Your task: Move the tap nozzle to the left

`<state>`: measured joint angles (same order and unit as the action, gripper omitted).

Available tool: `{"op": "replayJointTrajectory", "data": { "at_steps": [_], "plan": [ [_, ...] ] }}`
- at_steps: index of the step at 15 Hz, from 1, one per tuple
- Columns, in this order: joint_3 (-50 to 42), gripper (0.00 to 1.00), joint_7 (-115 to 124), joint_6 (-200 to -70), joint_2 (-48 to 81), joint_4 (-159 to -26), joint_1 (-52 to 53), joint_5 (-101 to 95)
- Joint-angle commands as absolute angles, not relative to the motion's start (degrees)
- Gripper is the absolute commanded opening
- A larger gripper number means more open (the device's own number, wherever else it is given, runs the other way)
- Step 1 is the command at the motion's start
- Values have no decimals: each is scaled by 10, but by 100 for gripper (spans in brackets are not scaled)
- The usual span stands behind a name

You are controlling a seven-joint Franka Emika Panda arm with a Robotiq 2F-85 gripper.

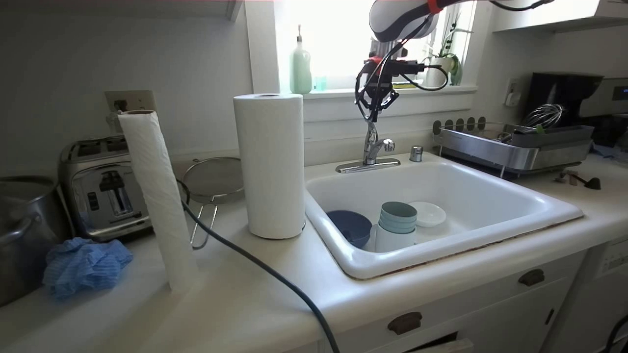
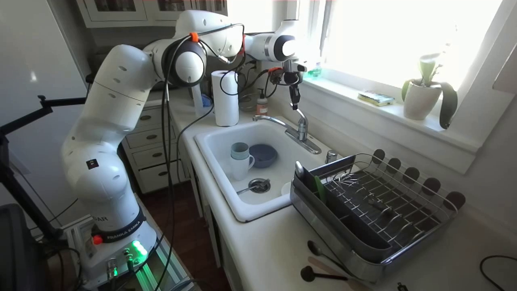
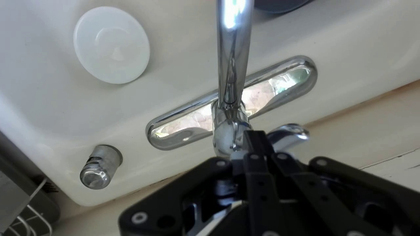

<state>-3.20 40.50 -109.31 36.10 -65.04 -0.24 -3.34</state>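
Wrist view: jaws clenched, seemingly empty, lever handle (image 3: 288,135) at 3 o'clock; snagging may start water, tap nozzle (image 3: 233,54) unturned.

Along the sink's (image 1: 441,247) wall-side edge, one tap nozzle (image 3: 233,59) and one chrome cap (image 3: 101,167) are counted; within its edges, one blue bowl (image 2: 263,156), one white mug (image 2: 240,169), one white dish (image 3: 111,45) and one stack of teal cups (image 2: 240,150) are found. Five dark discs (image 2: 431,186) are counted along the dish rack's (image 1: 490,149) wall-side edge, and one green bottle (image 1: 300,71) and one potted plant (image 2: 422,99) near opposite ends of the window sill (image 1: 338,93). Two paper rolls (image 1: 270,166) are seen on the counter (image 1: 255,304).
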Motion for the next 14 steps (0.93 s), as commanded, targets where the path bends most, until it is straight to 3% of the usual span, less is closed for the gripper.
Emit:
{"op": "replayJointTrajectory", "data": {
  "at_steps": [1, 5, 14],
  "plan": [
    [-30, 0, 380, -1084, 385, -631, -4, 0],
    [-35, 0, 368, -1080, 383, -628, -2, -2],
    [-24, 0, 284, -907, 278, -663, -9, -18]
  ]
}}
